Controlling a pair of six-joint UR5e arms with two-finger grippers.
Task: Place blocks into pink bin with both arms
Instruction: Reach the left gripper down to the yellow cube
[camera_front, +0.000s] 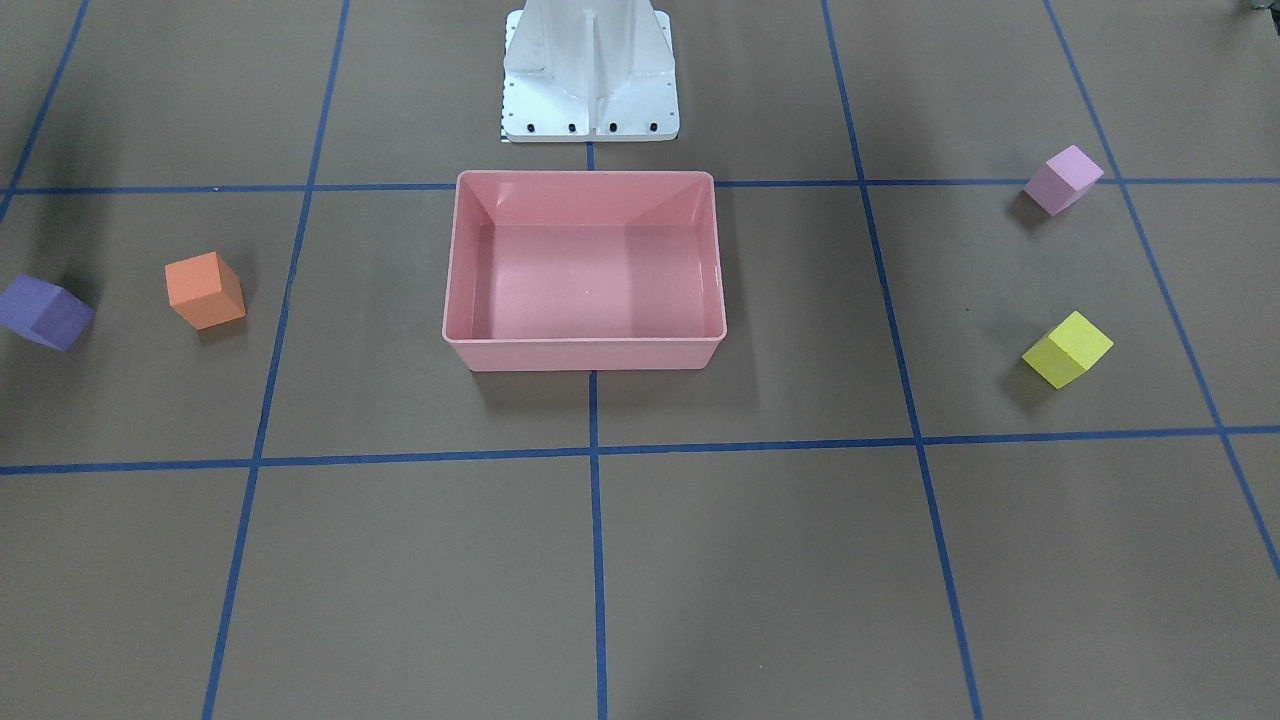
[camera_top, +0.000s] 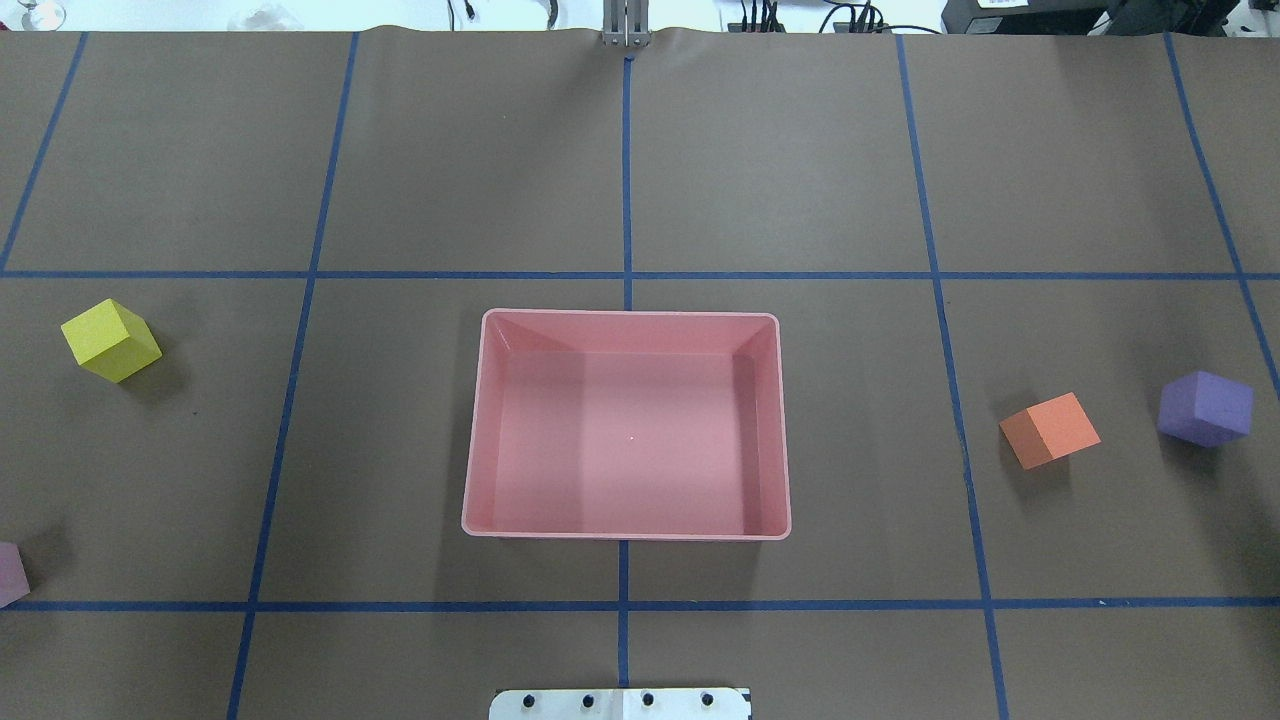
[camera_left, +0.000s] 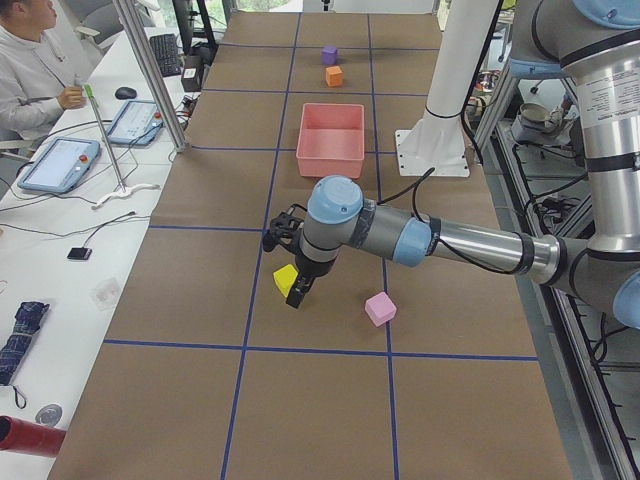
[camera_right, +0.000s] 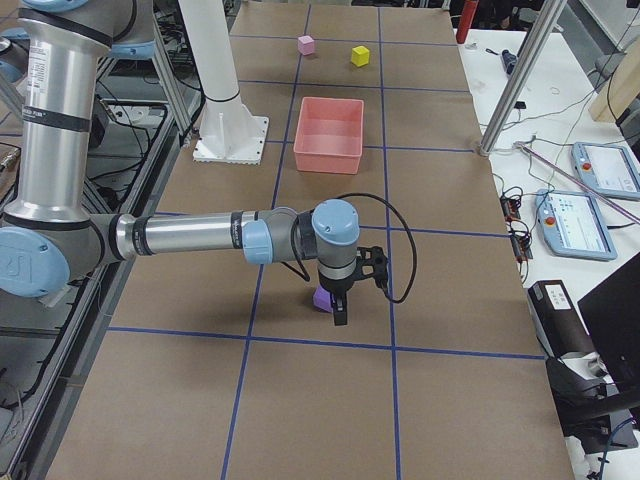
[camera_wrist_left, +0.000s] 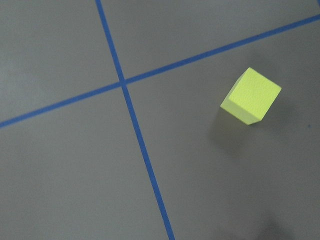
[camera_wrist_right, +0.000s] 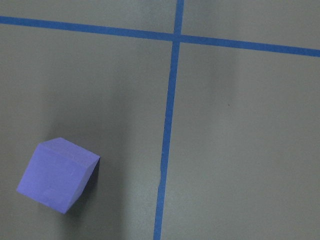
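The pink bin (camera_front: 585, 355) sits in the middle of the table with nothing in it. The orange block (camera_front: 205, 290) and purple block (camera_front: 45, 312) lie on the robot's right side. The lilac block (camera_front: 1063, 179) and yellow block (camera_front: 1067, 349) lie on its left side. The left gripper (camera_left: 296, 298) hangs well above the yellow block (camera_left: 285, 279), which shows in the left wrist view (camera_wrist_left: 251, 96). The right gripper (camera_right: 340, 312) hangs above the purple block (camera_right: 322, 298), which shows in the right wrist view (camera_wrist_right: 57, 174). I cannot tell whether either gripper is open or shut.
The white pedestal base (camera_front: 590, 70) stands behind the bin. Blue tape lines (camera_top: 625, 605) cross the brown table. An operator (camera_left: 30, 70) sits at a side desk with tablets (camera_left: 60, 163).
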